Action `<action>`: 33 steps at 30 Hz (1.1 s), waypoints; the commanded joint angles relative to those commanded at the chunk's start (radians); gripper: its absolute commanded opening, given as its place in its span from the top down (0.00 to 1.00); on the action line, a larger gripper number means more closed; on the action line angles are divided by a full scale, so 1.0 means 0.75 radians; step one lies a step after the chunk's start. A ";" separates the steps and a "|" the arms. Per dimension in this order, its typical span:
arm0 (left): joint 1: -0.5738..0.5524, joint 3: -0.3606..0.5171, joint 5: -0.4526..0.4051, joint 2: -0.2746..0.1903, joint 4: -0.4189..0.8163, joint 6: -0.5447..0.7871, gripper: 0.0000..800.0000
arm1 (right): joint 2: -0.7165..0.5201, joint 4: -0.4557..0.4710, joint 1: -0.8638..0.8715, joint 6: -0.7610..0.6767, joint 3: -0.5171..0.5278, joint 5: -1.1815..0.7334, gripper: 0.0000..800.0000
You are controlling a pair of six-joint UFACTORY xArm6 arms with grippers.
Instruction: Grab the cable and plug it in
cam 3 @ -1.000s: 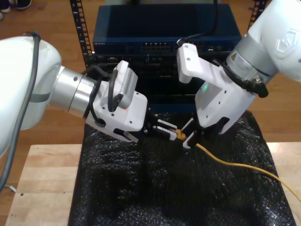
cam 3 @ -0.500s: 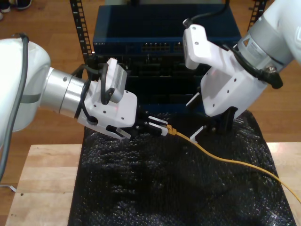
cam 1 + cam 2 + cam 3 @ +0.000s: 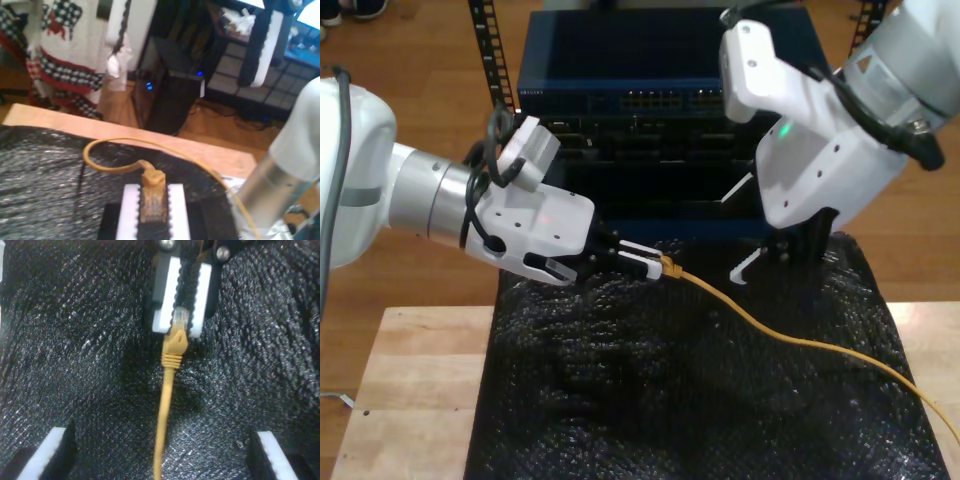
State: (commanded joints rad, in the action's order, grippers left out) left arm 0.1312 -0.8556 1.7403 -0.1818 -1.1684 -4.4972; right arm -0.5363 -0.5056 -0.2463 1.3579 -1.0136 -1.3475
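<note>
The yellow-orange cable (image 3: 770, 331) runs across the black mat from the exterior view's right edge up to its plug end (image 3: 669, 267). My first gripper (image 3: 645, 257), on the arm at the exterior view's left, is shut on that plug end; in the first wrist view the plug (image 3: 152, 197) sits between the white pads, with the cable (image 3: 107, 167) looping beyond. The second wrist view looks straight at the clear plug (image 3: 180, 317) held in those pads. My second gripper (image 3: 780, 258) hangs open above the mat, to the exterior view's right of the plug, its fingers (image 3: 52, 442) wide apart either side of the cable.
A blue network switch (image 3: 660, 70) with a row of ports (image 3: 650, 100) stands in a rack behind the black mat (image 3: 670, 410). The mat covers a wooden table (image 3: 410, 390). In the first wrist view a dark computer tower (image 3: 172, 85) stands on the floor beyond the table.
My second gripper has let go of the cable, opened and drawn back up toward the exterior view's right. My first gripper keeps the plug end and has shifted to the exterior view's left.
</note>
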 joint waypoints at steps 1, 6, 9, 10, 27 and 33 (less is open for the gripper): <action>0.002 -0.008 0.023 0.008 0.000 -0.012 1.00 | -0.025 0.002 -0.002 0.000 -0.002 0.004 0.00; 0.027 -0.012 0.082 0.037 0.000 -0.027 1.00 | -0.031 0.000 -0.008 0.002 0.014 0.000 0.00; 0.037 -0.012 0.110 0.047 0.000 -0.029 1.00 | -0.010 -0.006 -0.010 -0.002 0.010 -0.002 0.00; 0.039 -0.012 0.121 0.051 0.000 -0.031 1.00 | 0.000 -0.006 -0.010 -0.002 0.008 -0.002 0.00; 0.147 -0.023 0.317 0.151 -0.031 -0.147 1.00 | -0.033 -0.014 -0.010 0.108 -0.033 0.108 0.00; 0.172 -0.039 0.383 0.176 -0.045 -0.162 1.00 | -0.096 -0.016 -0.020 0.176 0.002 0.219 0.01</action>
State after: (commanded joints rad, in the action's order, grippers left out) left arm 0.2601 -0.8847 2.0273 -0.0499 -1.2022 -4.6184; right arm -0.6084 -0.5178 -0.2616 1.4899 -1.0121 -1.1834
